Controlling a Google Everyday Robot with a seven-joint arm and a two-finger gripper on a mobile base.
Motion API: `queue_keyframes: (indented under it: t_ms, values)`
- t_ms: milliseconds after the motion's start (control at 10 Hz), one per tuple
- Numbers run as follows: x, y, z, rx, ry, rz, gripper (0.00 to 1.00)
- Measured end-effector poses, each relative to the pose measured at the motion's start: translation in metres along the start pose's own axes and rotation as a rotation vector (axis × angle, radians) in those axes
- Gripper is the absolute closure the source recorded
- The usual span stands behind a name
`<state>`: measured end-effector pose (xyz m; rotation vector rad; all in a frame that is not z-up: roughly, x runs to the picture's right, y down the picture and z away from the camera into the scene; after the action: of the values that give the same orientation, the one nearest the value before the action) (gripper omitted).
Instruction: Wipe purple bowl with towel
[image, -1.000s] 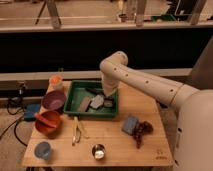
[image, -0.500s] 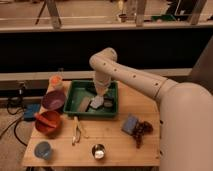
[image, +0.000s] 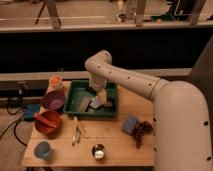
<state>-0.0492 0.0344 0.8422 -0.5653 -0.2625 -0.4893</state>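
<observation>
- The purple bowl (image: 53, 100) sits at the left edge of the wooden table (image: 112, 142), upright, just left of the green tray (image: 80, 84).
- The towel (image: 96, 104), a small light-grey cloth, lies inside the tray, near its middle, well apart from the purple bowl.
- The gripper (image: 102, 96) points down into the tray, right over the towel; from here I cannot tell whether it is released or clenched, nor whether it touches the cloth.
- A tan-brown piece (image: 83, 105) lies in the tray just left of the towel.
- The white arm (image: 132, 82) curves in from the right, its elbow above the tray's back edge.
- 1 red bowl (image: 48, 123) stands just in front of the purple one.
- An orange cup (image: 56, 81) stands behind the purple bowl.
- In front: a small blue cup (image: 43, 150), a yellow item (image: 76, 132) and a metal cup (image: 98, 151).
- To the right: a blue pad (image: 130, 124) beside a dark red bunch (image: 143, 130).
</observation>
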Motion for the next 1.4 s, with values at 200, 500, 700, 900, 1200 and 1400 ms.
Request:
queue_keyframes:
  t_ms: [200,500,700,900,1200,1400]
  values:
    - [0.001,-0.002,0.006,0.012,-0.003,0.045,0.20]
    - [-0.002,-0.008,0.018,0.016,-0.018,0.055,0.20]
    - [0.000,-0.011,0.029,0.010,-0.026,0.059,0.20]
    - [0.000,-0.016,0.044,0.017,-0.039,0.041,0.20]
    - [0.011,-0.019,0.060,0.022,-0.026,0.043,0.20]
    - [0.017,-0.018,0.073,0.004,-0.026,0.063,0.20]
